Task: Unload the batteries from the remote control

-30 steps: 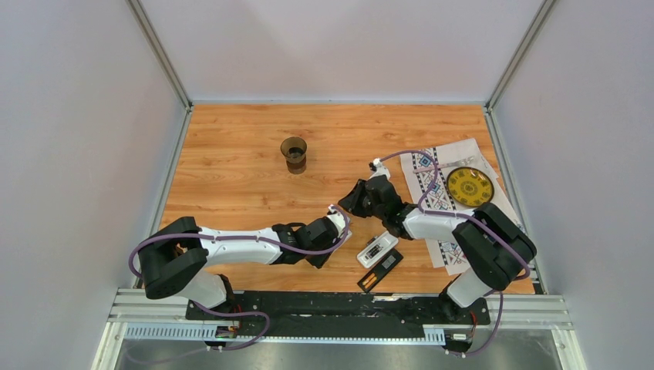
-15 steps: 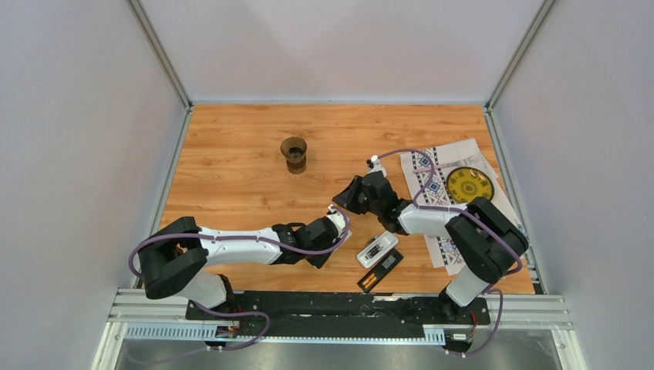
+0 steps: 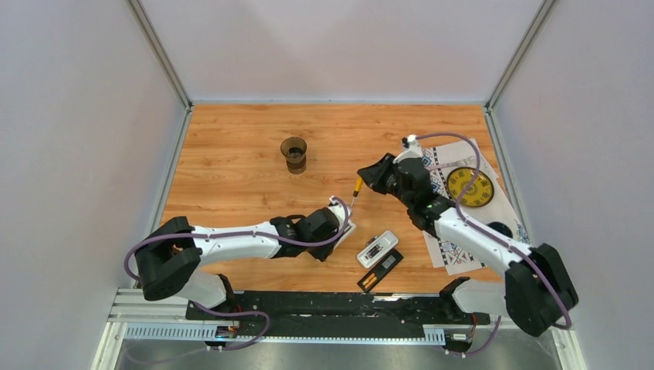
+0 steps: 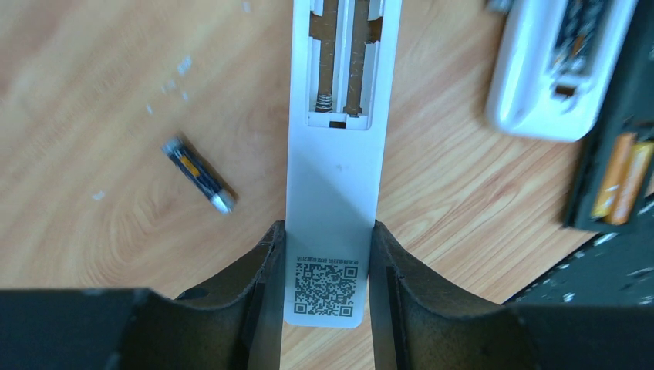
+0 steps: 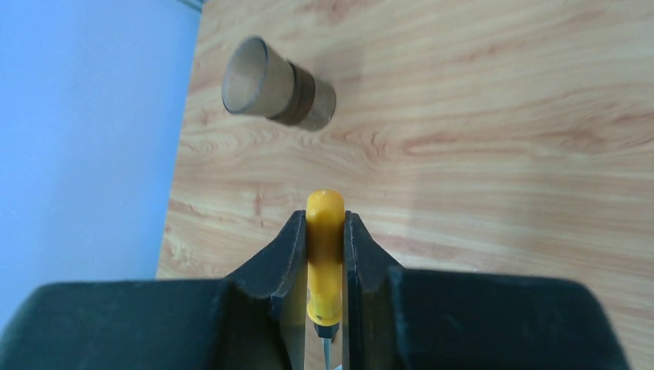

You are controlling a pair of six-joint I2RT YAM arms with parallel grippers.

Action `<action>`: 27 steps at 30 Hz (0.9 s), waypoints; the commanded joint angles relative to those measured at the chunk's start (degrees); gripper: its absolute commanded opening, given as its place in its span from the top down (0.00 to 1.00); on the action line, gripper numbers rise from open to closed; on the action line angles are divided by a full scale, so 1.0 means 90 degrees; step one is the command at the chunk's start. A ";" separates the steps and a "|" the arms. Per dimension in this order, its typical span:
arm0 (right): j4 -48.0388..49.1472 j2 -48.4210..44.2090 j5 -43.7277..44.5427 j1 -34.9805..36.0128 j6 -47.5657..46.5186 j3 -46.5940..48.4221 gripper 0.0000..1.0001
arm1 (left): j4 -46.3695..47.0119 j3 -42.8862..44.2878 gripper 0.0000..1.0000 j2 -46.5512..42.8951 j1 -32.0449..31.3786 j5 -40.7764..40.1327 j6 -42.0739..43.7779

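Observation:
My left gripper (image 4: 328, 231) is shut on the QR-code end of a slim white remote (image 4: 339, 154). Its battery bay (image 4: 343, 65) is open, with bare springs and no cells. One dark grey battery (image 4: 198, 174) with an orange band lies on the wood to its left. My right gripper (image 5: 325, 223) is shut on a yellow-handled screwdriver (image 5: 325, 247). In the top view the left gripper (image 3: 342, 223) holds that remote (image 3: 347, 228), and the right gripper (image 3: 370, 179) holds the screwdriver (image 3: 356, 187) just above it. Two orange batteries (image 4: 621, 179) sit in a black remote (image 4: 609, 139).
A second, wider white remote (image 3: 377, 248) and the black remote (image 3: 381, 270) lie near the front edge. A dark cup (image 3: 294, 153) stands at mid-table. A patterned cloth (image 3: 451, 247) with a yellow disc (image 3: 470, 186) lies at the right.
My right arm has drawn back to the right and up, taking the screwdriver off the held remote. The left gripper has risen slightly with the remote.

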 commanded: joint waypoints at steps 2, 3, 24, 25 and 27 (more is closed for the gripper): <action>-0.0892 -0.1217 0.0410 -0.0483 -0.0728 0.0140 1.00 | 0.0126 0.0909 1.00 -0.0431 0.0410 0.0432 0.0332; -0.0971 -0.1375 0.0391 -0.0552 -0.0757 0.0111 1.00 | 0.0126 0.0987 1.00 -0.0499 0.0566 0.0529 0.0371; -0.1489 -0.1894 -0.0078 -0.0933 -0.1070 -0.0192 1.00 | -0.0605 -0.0261 1.00 -0.2648 0.4062 0.0482 0.0080; -0.1470 -0.1807 -0.0088 -0.0924 -0.1080 -0.0182 1.00 | -0.0645 -0.0320 1.00 -0.2658 0.4150 0.0443 0.0050; -0.1421 -0.1747 -0.0310 -0.0924 -0.1070 -0.0153 1.00 | -0.0781 -0.0428 1.00 -0.2629 0.4395 0.0384 -0.0038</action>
